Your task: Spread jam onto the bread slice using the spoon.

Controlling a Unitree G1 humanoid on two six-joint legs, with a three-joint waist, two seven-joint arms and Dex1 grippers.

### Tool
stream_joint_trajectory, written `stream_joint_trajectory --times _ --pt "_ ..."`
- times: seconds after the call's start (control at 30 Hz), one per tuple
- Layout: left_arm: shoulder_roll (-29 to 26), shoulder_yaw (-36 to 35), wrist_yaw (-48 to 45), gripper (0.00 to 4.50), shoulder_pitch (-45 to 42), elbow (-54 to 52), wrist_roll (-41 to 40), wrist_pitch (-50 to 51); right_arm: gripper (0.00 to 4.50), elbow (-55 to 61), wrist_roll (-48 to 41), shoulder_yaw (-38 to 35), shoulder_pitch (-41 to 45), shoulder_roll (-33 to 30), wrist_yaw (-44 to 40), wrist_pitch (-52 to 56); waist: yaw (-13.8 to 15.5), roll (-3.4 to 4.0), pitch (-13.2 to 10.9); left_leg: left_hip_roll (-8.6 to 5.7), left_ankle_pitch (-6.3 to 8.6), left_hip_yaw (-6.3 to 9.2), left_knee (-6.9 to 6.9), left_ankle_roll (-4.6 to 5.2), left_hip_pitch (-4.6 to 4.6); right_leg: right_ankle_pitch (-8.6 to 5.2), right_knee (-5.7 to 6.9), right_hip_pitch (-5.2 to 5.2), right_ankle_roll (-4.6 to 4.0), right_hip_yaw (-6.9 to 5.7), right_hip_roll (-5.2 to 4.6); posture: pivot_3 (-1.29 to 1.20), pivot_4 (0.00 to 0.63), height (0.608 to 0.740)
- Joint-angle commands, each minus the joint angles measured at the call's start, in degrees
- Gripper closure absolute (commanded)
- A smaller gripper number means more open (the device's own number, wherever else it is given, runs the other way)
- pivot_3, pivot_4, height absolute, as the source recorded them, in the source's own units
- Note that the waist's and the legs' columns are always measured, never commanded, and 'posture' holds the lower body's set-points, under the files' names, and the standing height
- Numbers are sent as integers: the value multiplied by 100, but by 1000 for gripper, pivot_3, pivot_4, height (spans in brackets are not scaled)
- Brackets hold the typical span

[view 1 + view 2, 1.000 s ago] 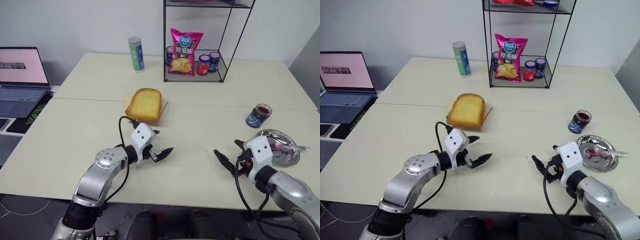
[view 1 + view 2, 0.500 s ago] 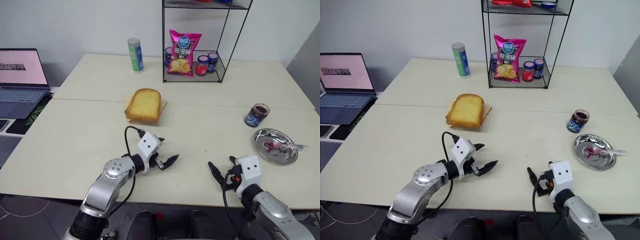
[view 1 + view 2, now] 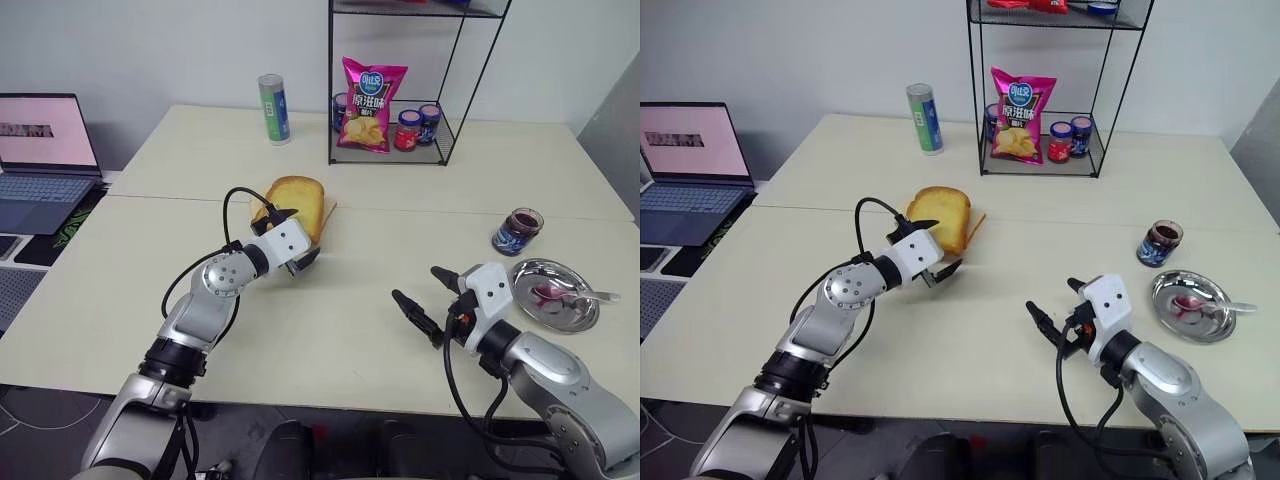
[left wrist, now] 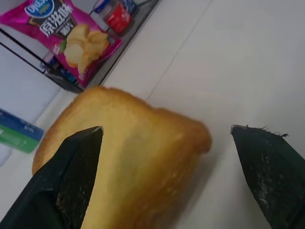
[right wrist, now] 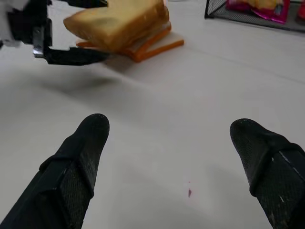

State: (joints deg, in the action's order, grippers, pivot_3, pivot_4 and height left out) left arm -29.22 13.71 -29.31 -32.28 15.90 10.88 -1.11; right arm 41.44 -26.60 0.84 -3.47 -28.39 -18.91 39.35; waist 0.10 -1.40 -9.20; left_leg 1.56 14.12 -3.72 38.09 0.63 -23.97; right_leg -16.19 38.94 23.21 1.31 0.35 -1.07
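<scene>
Golden bread slice (image 3: 297, 205) tops a pile mid-desk (image 3: 180, 270), between the left hand's (image 3: 291, 240) spread fingers. Right hand (image 3: 423, 300), released, hovers beside the steel dish (image 3: 570, 312) holding the spoon (image 3: 575, 294); the jam (image 3: 517, 231) stands behind. Pink chip bag (image 3: 372, 104), Chinese lettering unreadable, fronts a wire rack (image 3: 445, 120).

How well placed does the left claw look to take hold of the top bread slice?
Probably well: the left claw stands open right at the bread slice, one finger over it and one beside it, nothing between.
</scene>
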Motion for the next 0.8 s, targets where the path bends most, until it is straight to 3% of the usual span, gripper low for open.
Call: stream_joint_trajectory --times 0.03,0.17,0.57,0.8 --pt "86 -172 10 19 -309 398 -87 -318 0 180 -79 -14 13 -46 -152 -7 -5 0 0 -1 0 -1 0 0 0 0 0 0 0 0 -1 0 150 740" --pt "265 -346 -98 428 -416 548 -381 -348 0 150 -42 -7 124 6 -143 -4 -13 -1 0 0 0 -1 2 0 1 1 3 0 0 0 -1 0 150 740" --pt "573 -767 -399 2924 -113 -200 -1138 152 0 67 -9 -22 56 146 -107 -46 -18 -1 0 2 -1 -1 5 -2 3 1 7 0 -1 0 -1 0 150 740" --pt "686 -601 -356 4090 -404 -620 -963 -53 0 44 83 -97 70 141 -94 -22 -17 -1 0 1 -1 -1 8 -2 3 2 8 -2 -1 1 -1 0 150 740"
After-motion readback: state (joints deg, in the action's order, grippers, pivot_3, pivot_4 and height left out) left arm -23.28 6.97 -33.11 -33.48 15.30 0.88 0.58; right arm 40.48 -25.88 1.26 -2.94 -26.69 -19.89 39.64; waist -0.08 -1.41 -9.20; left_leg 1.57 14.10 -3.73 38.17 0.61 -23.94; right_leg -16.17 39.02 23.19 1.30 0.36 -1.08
